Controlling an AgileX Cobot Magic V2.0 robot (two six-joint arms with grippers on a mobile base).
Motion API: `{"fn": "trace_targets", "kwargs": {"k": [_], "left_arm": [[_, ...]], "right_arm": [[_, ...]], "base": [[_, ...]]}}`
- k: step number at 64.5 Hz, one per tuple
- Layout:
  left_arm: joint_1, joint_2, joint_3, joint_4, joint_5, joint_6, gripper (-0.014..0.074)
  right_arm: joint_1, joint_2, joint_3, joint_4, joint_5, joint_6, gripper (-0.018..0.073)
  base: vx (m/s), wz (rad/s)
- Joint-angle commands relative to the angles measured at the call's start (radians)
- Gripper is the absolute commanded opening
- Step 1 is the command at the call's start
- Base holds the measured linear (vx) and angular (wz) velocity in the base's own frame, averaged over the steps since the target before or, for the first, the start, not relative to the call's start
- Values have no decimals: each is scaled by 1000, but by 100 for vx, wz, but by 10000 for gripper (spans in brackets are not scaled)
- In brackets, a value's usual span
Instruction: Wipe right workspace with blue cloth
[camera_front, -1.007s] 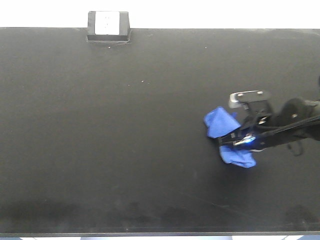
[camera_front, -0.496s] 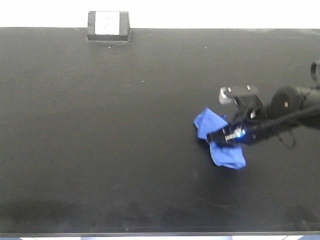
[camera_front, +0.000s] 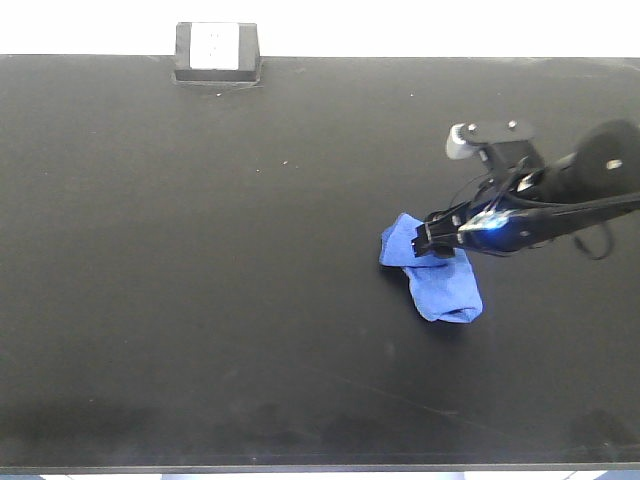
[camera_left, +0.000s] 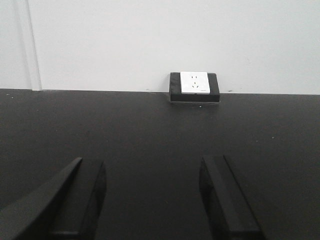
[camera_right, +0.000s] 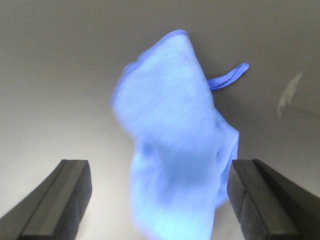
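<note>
blue cloth (camera_front: 432, 274) crumpled on the right part of the black table (camera_front: 200, 300), under the right gripper (camera_right: 160, 200) with jaws spread wide around it; left gripper (camera_left: 150, 200) open over bare tabletop.

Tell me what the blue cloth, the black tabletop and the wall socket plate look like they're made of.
The crumpled blue cloth looks like soft knit or microfibre fabric: it folds limply and shows a fine weave and a hanging loop in the right wrist view. The black tabletop looks mostly matte, perhaps laminate or a mat; faint smears, a pale sheen left of the cloth in the right wrist view. The white socket plate in its black housing looks like smooth moulded plastic.
</note>
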Motion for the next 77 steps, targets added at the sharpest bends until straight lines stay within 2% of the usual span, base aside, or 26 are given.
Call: {"fn": "trace_targets", "kwargs": {"k": [1, 18, 28, 43, 51, 55, 59, 64, 73, 77], "left_arm": [[-2, 15, 31, -3, -83, -5, 523], [-2, 15, 31, -3, -83, -5, 523], [-2, 15, 31, -3, -83, -5, 523], [-2, 15, 31, -3, -83, -5, 523], [-2, 15, 31, -3, -83, -5, 523], [-2, 15, 31, -3, -83, -5, 523], [-2, 15, 31, -3, -83, -5, 523], [-2, 15, 31, -3, -83, -5, 523], [-2, 15, 31, -3, -83, -5, 523], [-2, 15, 31, -3, -83, -5, 523]], "right_arm": [[2, -124, -29, 4, -7, 2, 587], [2, -406, 55, 2, 7, 23, 586], [2, -544, 71, -7, 114, 18, 585], [0, -681, 71, -147, 155, 19, 555], [0, -728, 71, -197, 158, 23, 432], [0, -740, 92, -244, 149, 23, 321], [-9, -782, 137, -297, 113, 24, 168], [-76, -850, 227, -314, 20, 32, -11], [-240, -1006, 409, -275, -265, 57, -11], [-284, -1063, 494, -274, -401, 61, -11]], "base": [[0, 0], [0, 0], [0, 0], [0, 0], [0, 0], [0, 0], [0, 0], [0, 0], [0, 0], [0, 0]]}}
